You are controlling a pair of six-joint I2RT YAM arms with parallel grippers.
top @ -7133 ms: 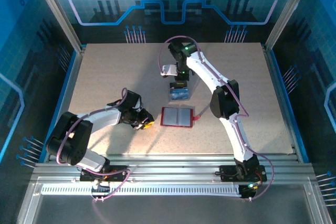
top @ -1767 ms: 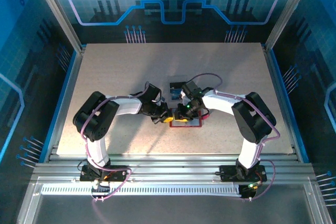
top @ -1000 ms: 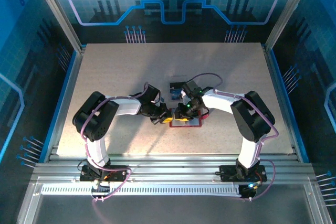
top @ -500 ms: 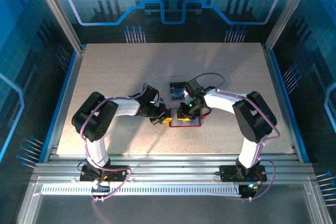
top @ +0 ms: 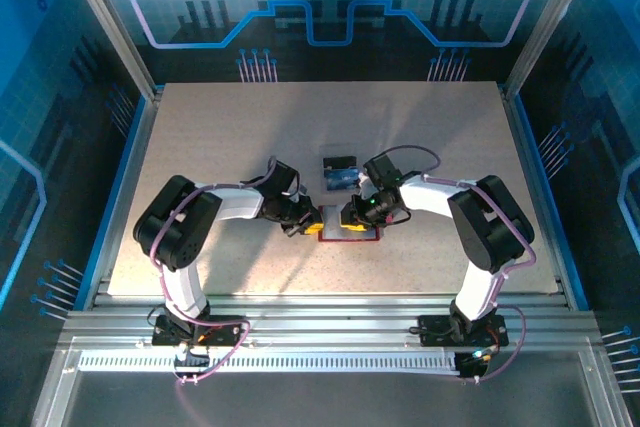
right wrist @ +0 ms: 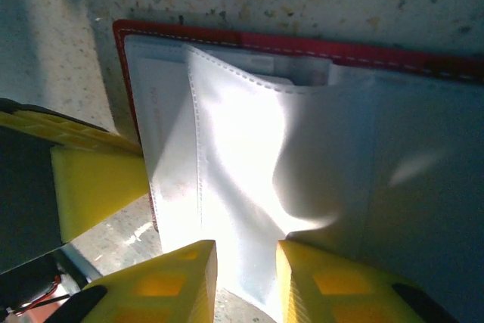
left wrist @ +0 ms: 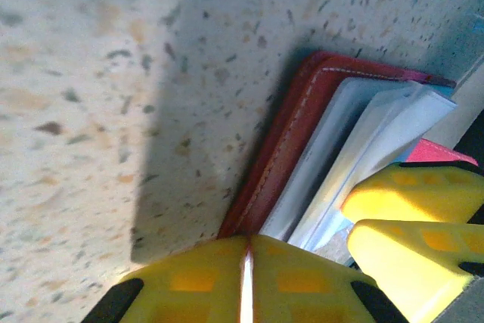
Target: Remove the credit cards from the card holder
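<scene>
Open card holder (right wrist: 318, 149): right gripper open at grey pocket; left gripper (left wrist: 246, 262) closed tight at red edge. Overhead view adds blue card (top: 340, 181) just beyond.

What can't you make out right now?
- Cards left in the card holder: right wrist view, glare whitens its pockets.
- Most of the holder from above: left gripper and right gripper cover it.
- Whether the left gripper pinches the holder's edge: left wrist view, its fingers hide the contact.
- Print on the blue card: top view, too small.
</scene>
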